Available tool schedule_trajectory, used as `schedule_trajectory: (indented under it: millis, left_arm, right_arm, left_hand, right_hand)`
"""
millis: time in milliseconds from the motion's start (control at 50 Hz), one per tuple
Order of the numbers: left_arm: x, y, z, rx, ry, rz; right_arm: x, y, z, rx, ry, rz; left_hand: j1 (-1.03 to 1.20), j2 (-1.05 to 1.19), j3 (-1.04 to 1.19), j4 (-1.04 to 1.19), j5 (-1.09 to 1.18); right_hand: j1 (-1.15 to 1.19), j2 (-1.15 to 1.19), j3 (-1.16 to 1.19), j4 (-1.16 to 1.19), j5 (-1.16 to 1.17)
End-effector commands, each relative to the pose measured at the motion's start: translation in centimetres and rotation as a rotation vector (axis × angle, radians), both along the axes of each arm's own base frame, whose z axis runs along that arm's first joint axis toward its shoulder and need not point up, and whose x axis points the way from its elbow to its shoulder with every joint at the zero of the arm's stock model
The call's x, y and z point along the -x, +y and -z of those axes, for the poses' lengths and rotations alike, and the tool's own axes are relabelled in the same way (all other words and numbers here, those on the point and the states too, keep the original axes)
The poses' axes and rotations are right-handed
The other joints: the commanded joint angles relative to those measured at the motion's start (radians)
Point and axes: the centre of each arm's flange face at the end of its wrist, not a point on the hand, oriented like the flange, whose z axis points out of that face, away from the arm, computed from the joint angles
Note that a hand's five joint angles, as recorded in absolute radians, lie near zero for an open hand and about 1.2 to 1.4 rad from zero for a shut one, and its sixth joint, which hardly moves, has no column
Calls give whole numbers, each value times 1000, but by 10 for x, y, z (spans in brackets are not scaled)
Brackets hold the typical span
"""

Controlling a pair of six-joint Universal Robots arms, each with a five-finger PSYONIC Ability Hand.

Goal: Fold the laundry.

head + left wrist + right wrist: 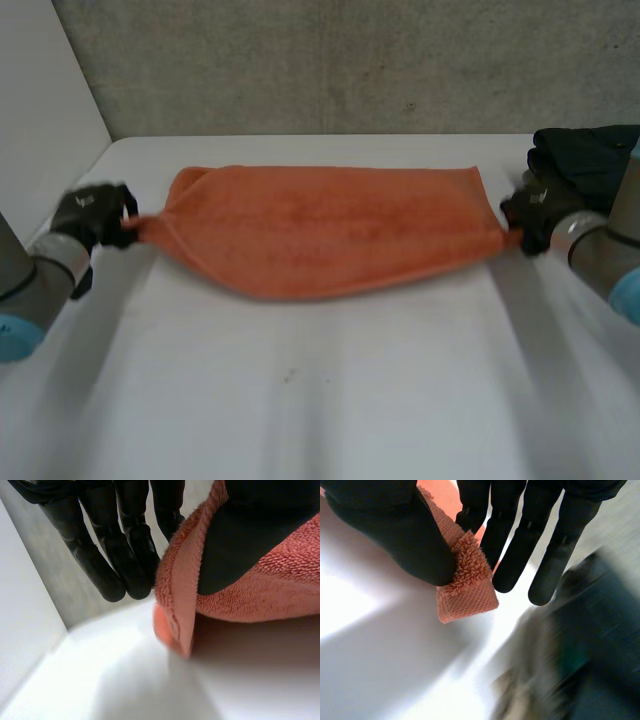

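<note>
An orange towel (320, 230) is stretched across the white table (320, 400), held slack between both hands. My left hand (92, 215) pinches the towel's left end. In the left wrist view the thumb (240, 535) presses the orange towel (280, 590) against the fingers (125, 555). My right hand (535, 208) pinches the right end. In the right wrist view the thumb (405, 535) clamps a hemmed corner of the towel (467, 592) against the fingers (515, 545).
A dark garment (590, 155) lies at the table's back right, just behind my right hand; it appears as a dark heap (590, 645) in the right wrist view. A grey wall (350, 60) runs behind the table.
</note>
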Motion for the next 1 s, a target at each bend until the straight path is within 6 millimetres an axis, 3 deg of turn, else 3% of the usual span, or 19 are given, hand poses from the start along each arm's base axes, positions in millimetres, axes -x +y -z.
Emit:
schedule_trajectory:
  millis: [20, 60, 160, 200, 260, 320, 380, 460, 700, 1000]
  left_arm:
    - [-7, 40, 25, -177, -138, 36]
    - [-11, 53, 25, -232, -175, 40]
    - [-28, 105, 11, -485, -262, 49]
    - [-30, 122, 4, -546, -295, 80]
    - [-31, 148, -7, -628, -352, 165]
    - [-33, 155, -15, -609, -379, 230]
    - [-30, 152, -17, -571, -391, 259]
    - [-23, 133, -15, -500, -381, 246]
    - [10, 52, -25, -311, -275, 50]
    - [41, -3, -10, -219, -311, -40]
  right_arm:
    - [13, 28, 34, -234, 151, -25]
    - [17, 37, 28, -271, 193, -21]
    - [48, 78, -16, -391, 334, 25]
    - [55, 91, -25, -436, 369, 7]
    - [65, 111, -28, -524, 461, -78]
    - [68, 115, -28, -541, 534, -156]
    - [67, 112, -24, -528, 541, -162]
    - [59, 93, -15, -464, 501, -122]
    - [37, 21, 1, -232, 309, 11]
    - [7, -38, 20, 9, 257, 2]
  left_hand:
    - [257, 197, 206, 200, 220]
    - [257, 197, 206, 200, 220]
    - [257, 197, 206, 200, 220]
    - [257, 197, 206, 200, 220]
    - [257, 197, 206, 200, 220]
    - [257, 197, 206, 200, 220]
    - [257, 197, 206, 200, 220]
    - [257, 197, 206, 200, 220]
    - [257, 197, 206, 200, 220]
    - [257, 197, 206, 200, 220]
  right_hand:
    - [277, 219, 202, 196, 201]
    - [277, 219, 202, 196, 201]
    - [277, 219, 202, 196, 201]
    - [277, 219, 202, 196, 201]
    - [277, 219, 202, 196, 201]
    - [277, 219, 202, 196, 201]
    - [277, 219, 202, 196, 201]
    - [277, 219, 202, 196, 201]
    - [277, 219, 202, 196, 201]
    - [277, 219, 202, 196, 201]
